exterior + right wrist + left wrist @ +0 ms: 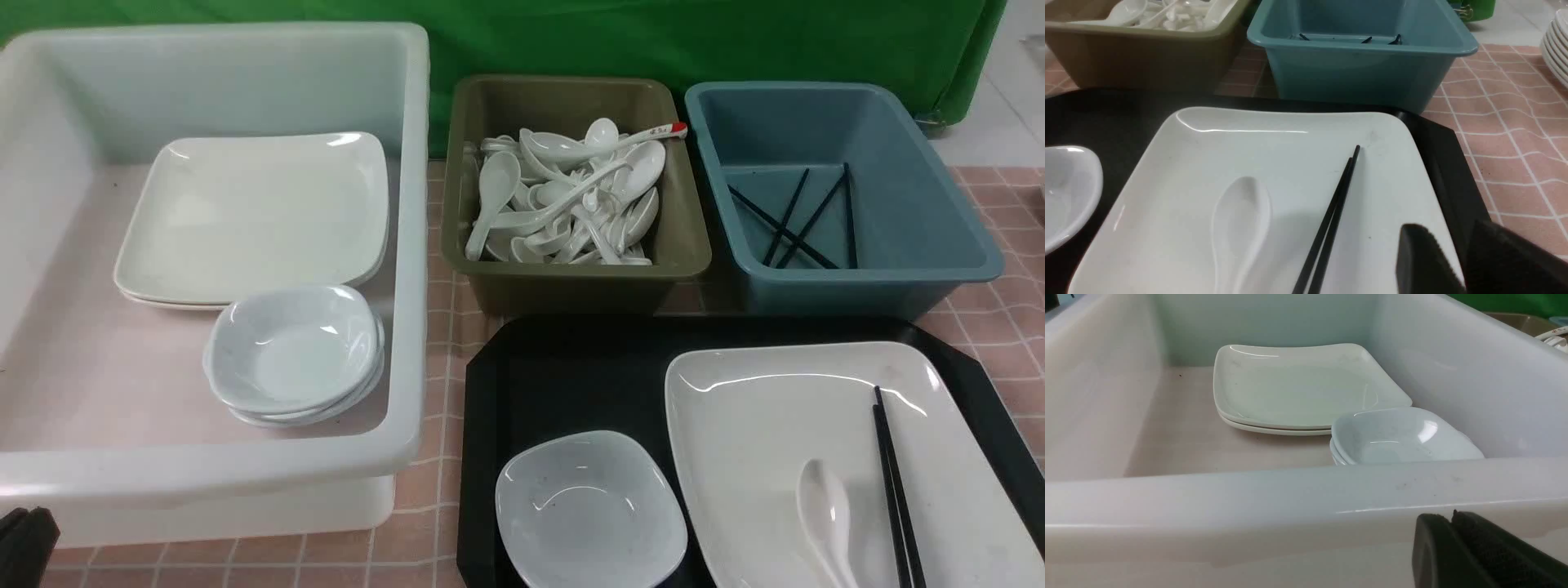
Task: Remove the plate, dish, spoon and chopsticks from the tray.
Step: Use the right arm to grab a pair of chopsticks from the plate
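Sitting on the desk, which has a pink checked cloth on it, are three tubs and a tray. The big white tub on the left holds two big plates, one on top of the other. It also holds a little stack of small dishes just in front of them. The olive tub in the middle is full of a heap of white spoons. One red-tipped spoon lies on top at the back. It has tiny marks near the red end, too small to read. The blue tub on the right holds a few black sticks that cross over each other.

The tray is black and flat, with cut-off corners, and it lies in front of the olive and blue tubs. The dish sits on its left part. It is small, shiny and pale blue-white, with tiny specks. The plate sits on the right part, just beside the dish. It is big, shiny and cream-white, with round corners. The spoon lies on the plate, all white, with its bowl facing up. The chopsticks lie on the plate too, to the right of the spoon. They are thin, black and side by side.

The left end effector is closed, holds nothing, and sits outside the near wall of the white tub. The right end effector has its fingers apart, holds nothing, and sits by the right edge of the plate.
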Motion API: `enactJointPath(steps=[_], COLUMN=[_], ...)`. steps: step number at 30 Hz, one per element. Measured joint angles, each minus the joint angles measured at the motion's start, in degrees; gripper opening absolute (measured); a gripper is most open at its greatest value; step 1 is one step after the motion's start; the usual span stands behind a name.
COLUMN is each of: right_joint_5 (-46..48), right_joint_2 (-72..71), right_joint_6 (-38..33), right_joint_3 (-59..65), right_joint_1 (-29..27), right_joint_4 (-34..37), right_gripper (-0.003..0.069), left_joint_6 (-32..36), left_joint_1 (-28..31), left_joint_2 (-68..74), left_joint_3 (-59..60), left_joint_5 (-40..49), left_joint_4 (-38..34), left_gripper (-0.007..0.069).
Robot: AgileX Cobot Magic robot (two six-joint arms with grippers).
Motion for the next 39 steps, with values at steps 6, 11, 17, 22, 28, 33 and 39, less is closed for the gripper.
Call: enactJointPath(steps=[6, 11, 17, 22, 28, 33, 39], right_joint_5=[0.00, 0.00, 0.00, 0.00, 0.00, 0.00, 0.00], right_joint_2=[0.00, 0.00, 0.00, 0.00, 0.00, 0.00, 0.00], right_joint_6=[0.00, 0.00, 0.00, 0.00, 0.00, 0.00, 1.89], right_joint_3=[0.00, 0.00, 0.00, 0.00, 0.00, 0.00, 0.00], right_joint_1=[0.00, 0.00, 0.00, 0.00, 0.00, 0.00, 0.00], right_joint_4=[0.00, 0.00, 0.00, 0.00, 0.00, 0.00, 0.34], right_gripper=[0.0242, 0.0242, 0.0242, 0.0242, 0.0242, 0.0242, 0.0242], left_joint_6=[0.00, 0.00, 0.00, 0.00, 0.00, 0.00, 0.00], left_joint_1=[0.00, 0.00, 0.00, 0.00, 0.00, 0.00, 0.00], left_joint_2=[0.00, 0.00, 0.00, 0.00, 0.00, 0.00, 0.00], left_joint_3=[0.00, 0.00, 0.00, 0.00, 0.00, 0.00, 0.00], left_joint_5=[0.00, 0.00, 0.00, 0.00, 0.00, 0.00, 0.00], left_joint_4=[0.00, 0.00, 0.00, 0.00, 0.00, 0.00, 0.00], left_gripper=[0.0020, 0.0020, 0.0020, 0.0020, 0.0020, 0.0020, 0.0020])
